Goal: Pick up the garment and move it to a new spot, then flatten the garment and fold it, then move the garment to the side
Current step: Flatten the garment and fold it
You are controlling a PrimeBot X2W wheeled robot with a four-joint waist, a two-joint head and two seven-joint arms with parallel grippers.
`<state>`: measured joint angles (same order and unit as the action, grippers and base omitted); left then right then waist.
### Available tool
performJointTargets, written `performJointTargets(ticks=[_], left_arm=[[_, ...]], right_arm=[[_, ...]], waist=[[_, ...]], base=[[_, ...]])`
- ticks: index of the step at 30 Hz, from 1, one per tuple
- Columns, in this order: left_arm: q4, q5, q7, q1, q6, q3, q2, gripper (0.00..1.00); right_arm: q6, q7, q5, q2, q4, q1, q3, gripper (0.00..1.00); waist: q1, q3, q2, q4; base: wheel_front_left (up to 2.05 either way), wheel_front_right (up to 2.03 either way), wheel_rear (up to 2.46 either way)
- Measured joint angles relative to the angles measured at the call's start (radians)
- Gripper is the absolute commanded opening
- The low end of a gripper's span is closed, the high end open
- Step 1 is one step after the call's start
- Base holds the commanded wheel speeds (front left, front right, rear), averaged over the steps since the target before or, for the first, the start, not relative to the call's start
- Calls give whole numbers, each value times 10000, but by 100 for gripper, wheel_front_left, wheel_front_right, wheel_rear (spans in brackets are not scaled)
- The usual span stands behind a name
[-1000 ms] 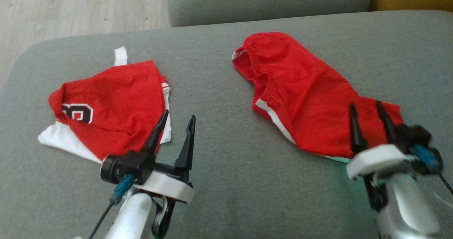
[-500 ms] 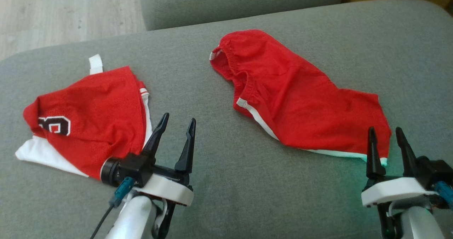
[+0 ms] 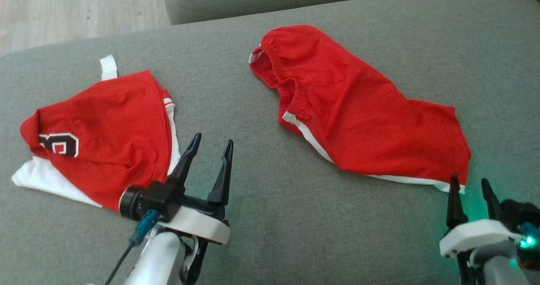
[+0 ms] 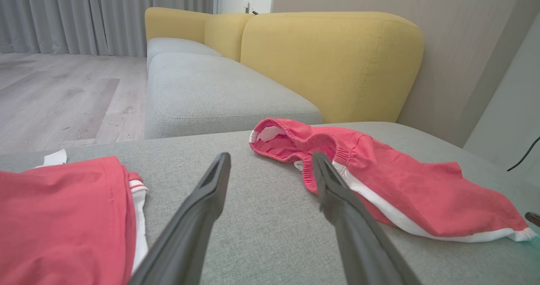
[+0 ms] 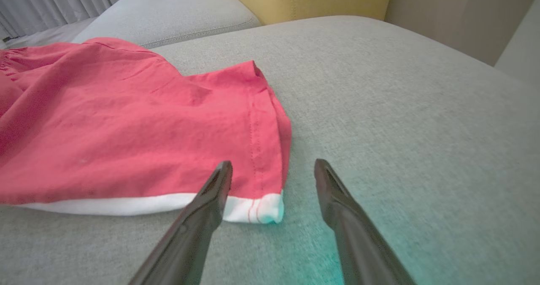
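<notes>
Red shorts (image 3: 358,120) lie rumpled and aslant on the right half of the cushion (image 3: 270,217), a white stripe along their near edge. A folded jersey (image 3: 101,137) is on its left half. The left gripper (image 3: 213,139) and right gripper (image 3: 469,180) gape wide and empty over its near side.

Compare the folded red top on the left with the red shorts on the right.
The top carries a black-and-white number; the shorts carry none. The top is folded compactly; the shorts lie spread out long. The shorts show a gathered elastic waistband; the top shows a white panel at one corner. Both are red with white trim, on the grey cushion.
</notes>
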<state>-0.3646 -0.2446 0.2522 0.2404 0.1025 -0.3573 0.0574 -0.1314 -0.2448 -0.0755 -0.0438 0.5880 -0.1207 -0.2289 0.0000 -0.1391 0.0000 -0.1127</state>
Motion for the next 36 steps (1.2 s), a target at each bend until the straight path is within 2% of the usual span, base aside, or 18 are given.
performJointTargets(ticks=[12,22,23,24,25,28,32,36], left_arm=[[-6,82,0,20,33,35,56,100],[-46,84,0,20,33,52,59,100],[-46,84,0,20,33,54,59,100],[-46,84,0,20,33,56,58,100],[-48,86,0,20,33,56,58,100],[-56,151,0,21,33,58,59,100],[-90,173,0,83,46,10,109,100],[-190,174,-54,453,171,-541,232,100]], right_arm=[[0,-6,155,0,1193,-533,105,100],[0,-31,153,-4,1720,-695,368,100],[0,-31,153,-6,1756,-746,403,91],[0,-31,151,-8,1787,-784,447,27],[0,-31,151,-8,1822,-807,485,0],[0,-33,153,-2,1847,-861,433,0],[0,-31,274,0,1691,-998,-186,0],[0,-31,366,0,1486,-1001,-376,0]], waist=[[0,-129,0,103],[0,-44,0,40],[0,-43,0,37],[0,-44,0,36],[0,-47,0,36],[0,-67,0,27],[0,-130,0,-37],[0,-228,0,-112]], base=[[0,0,0],[0,0,0],[0,0,0],[0,0,0],[0,0,0],[0,0,0],[0,0,0],[0,0,0]])
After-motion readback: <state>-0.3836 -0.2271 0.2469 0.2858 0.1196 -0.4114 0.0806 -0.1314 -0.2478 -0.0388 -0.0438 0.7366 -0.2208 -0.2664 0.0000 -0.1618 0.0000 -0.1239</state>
